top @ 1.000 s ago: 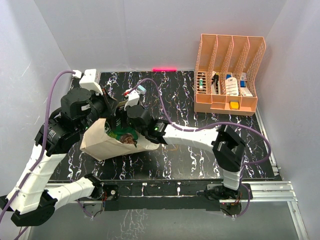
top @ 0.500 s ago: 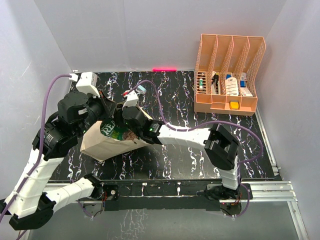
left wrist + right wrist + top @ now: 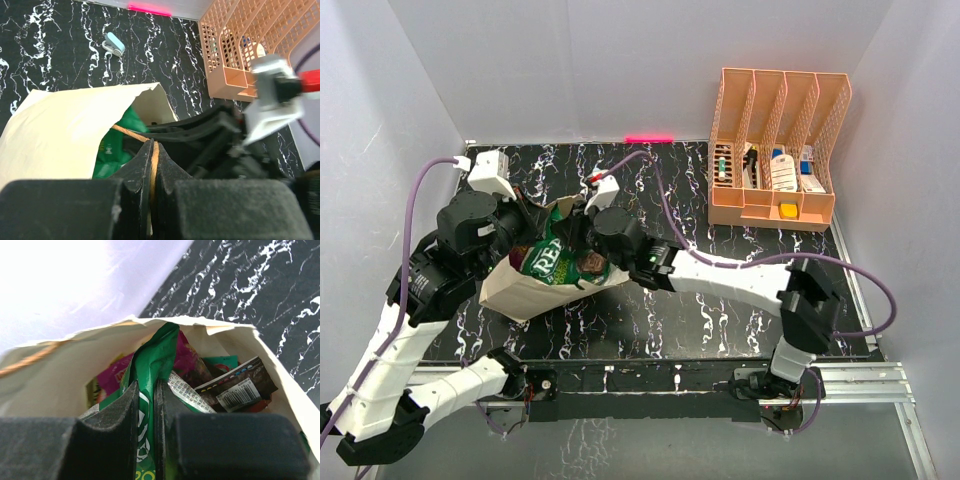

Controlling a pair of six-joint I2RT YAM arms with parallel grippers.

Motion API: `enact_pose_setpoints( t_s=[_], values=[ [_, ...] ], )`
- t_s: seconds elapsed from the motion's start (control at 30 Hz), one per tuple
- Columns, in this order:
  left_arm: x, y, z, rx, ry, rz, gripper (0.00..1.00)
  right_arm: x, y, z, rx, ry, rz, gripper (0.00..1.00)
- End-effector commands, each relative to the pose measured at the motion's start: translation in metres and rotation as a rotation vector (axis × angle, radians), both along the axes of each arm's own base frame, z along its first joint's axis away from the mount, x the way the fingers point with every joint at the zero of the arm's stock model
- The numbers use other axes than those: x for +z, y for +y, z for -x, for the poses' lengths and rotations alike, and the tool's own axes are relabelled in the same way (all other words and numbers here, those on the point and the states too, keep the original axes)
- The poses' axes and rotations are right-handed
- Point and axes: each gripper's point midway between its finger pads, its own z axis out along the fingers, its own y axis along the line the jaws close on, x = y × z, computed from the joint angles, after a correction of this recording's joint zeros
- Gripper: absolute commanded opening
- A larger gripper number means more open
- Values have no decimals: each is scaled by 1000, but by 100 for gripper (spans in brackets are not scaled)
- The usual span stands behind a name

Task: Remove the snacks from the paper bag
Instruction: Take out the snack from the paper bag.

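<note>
Extraction step: right gripper (image 3: 146, 390) pinches dark green packet (image 3: 152, 357) inside paper bag (image 3: 520, 290); left gripper (image 3: 153, 152) clamps its cord handle (image 3: 129, 132). Next, probably: lift clear.

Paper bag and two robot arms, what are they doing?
The robot is taking snacks out of the paper bag. Its left gripper pinches the bag's cord handle, which holds the mouth open. Its right gripper is shut on a green packet that pokes up out of the mouth. More snacks sit inside, among them a purple packet and a dark packet with a barcode.
</note>
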Motion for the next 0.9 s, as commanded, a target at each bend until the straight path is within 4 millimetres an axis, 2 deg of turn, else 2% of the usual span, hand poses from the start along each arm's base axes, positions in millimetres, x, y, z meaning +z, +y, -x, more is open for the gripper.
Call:
enact_pose_setpoints(
  t_s=[0.0, 0.37, 0.57, 0.7, 0.77, 0.83, 0.87],
  values=[
    [1, 5, 0, 28, -20, 9, 0, 85, -23, 21, 34, -48, -235, 7],
    [-3, 10, 1, 38, -25, -12, 0, 175, -84, 49, 34, -126, -463, 7],
    [-7, 11, 1, 40, -19, -18, 0, 232, -129, 62, -7, -231, -595, 7],
    [-9, 10, 1, 38, -16, -20, 0, 267, -162, 63, -87, -344, -607, 7],
    [-7, 10, 0, 38, -19, -20, 0, 276, -182, 60, -157, -395, -588, 7],
    [-5, 10, 0, 39, -23, -20, 0, 271, -204, 53, -260, -429, -535, 7],
    [-5, 10, 0, 39, -25, -19, 0, 262, -213, 47, -320, -435, -494, 7]
  ],
)
